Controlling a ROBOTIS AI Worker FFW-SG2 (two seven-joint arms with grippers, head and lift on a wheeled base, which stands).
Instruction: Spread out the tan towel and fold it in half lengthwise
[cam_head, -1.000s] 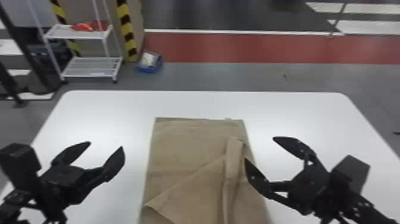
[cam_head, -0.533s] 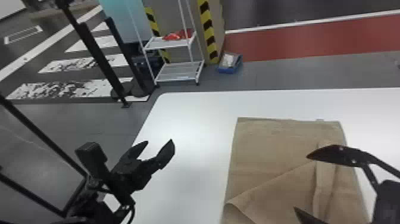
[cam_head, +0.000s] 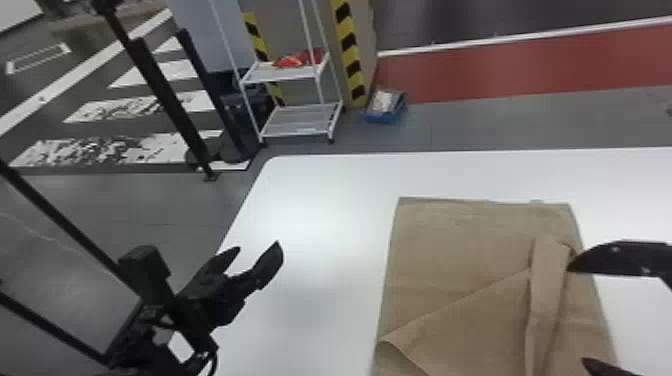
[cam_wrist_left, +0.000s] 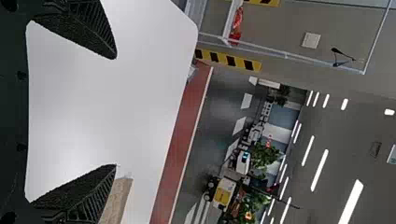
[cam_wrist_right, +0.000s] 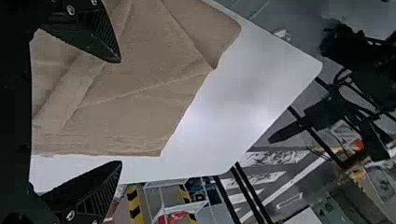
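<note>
I'm seeing the tan towel (cam_head: 460, 250) lying on the white table (cam_head: 310, 210), right of my left gripper (cam_head: 254, 247), which is hanging open over the table with nothing between its fingers. My right gripper (cam_head: 577, 316) is hovering by the towel's right side, its two fingers standing wide apart and gripping nothing; I can't tell whether either is touching the fabric. The towel is lying only partly flat: a narrow doubled strip is running lengthwise near its right edge, and a loose layer is slanting from that strip toward the left edge, where its corner is curling. On the floor past the table, a white wire rack (cam_head: 300, 122) is standing beside a blue bin (cam_head: 385, 118), with something red (cam_head: 290, 61) sitting on its upper shelf.
</note>
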